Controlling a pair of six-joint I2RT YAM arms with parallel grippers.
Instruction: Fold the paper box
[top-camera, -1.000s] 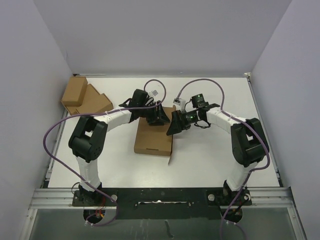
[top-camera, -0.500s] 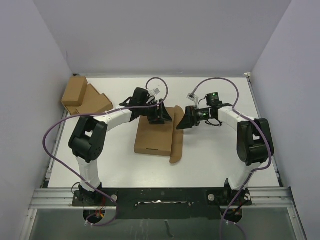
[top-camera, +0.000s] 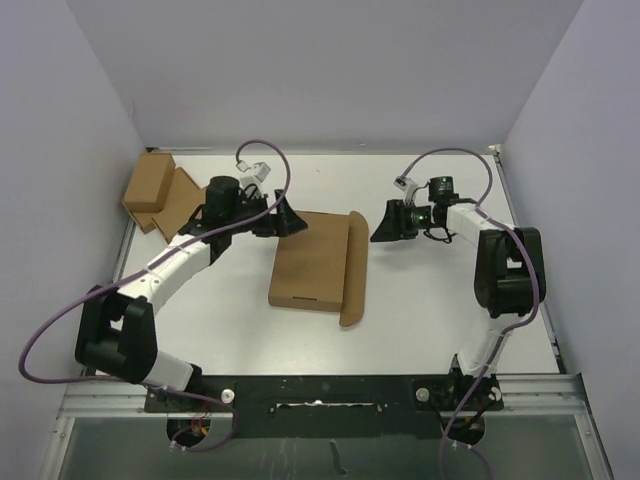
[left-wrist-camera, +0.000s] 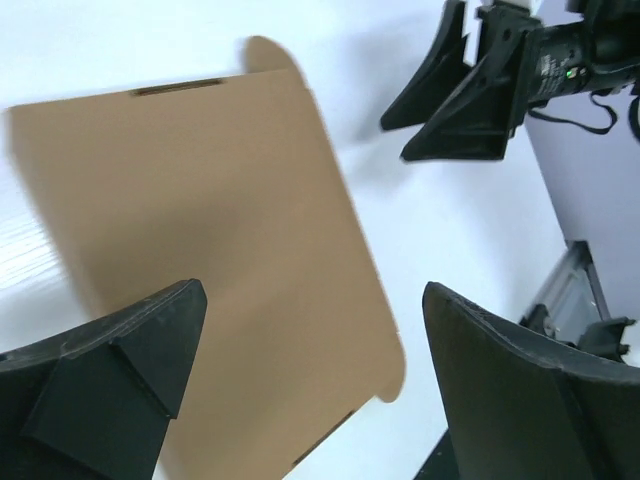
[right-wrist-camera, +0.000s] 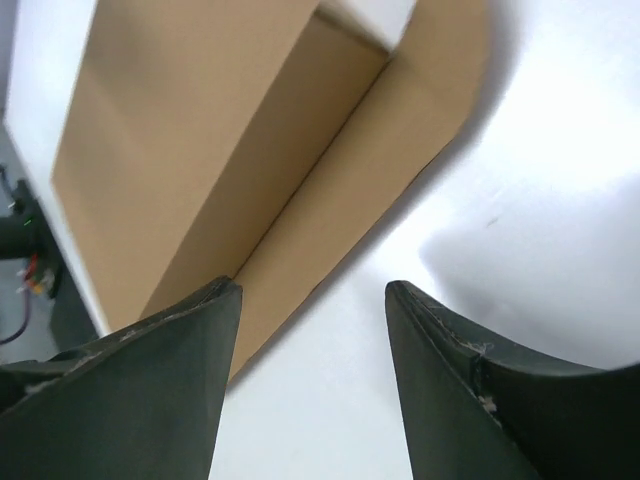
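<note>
Top view: the box (top-camera: 312, 262) lies flat between the left pincer (top-camera: 290, 220) and the right pincer (top-camera: 381, 229). Left wrist: jaws spread wide, released, box showing through the gap. Right wrist: jaws apart, gripping nothing, box beyond the fingertips.

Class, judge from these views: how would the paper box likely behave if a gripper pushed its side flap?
The paper box probably slides easily: it is thin cardboard lying flat on the smooth white table. Its flap would likely hinge rather than stay stiff, since it lies folded out along a crease.
</note>
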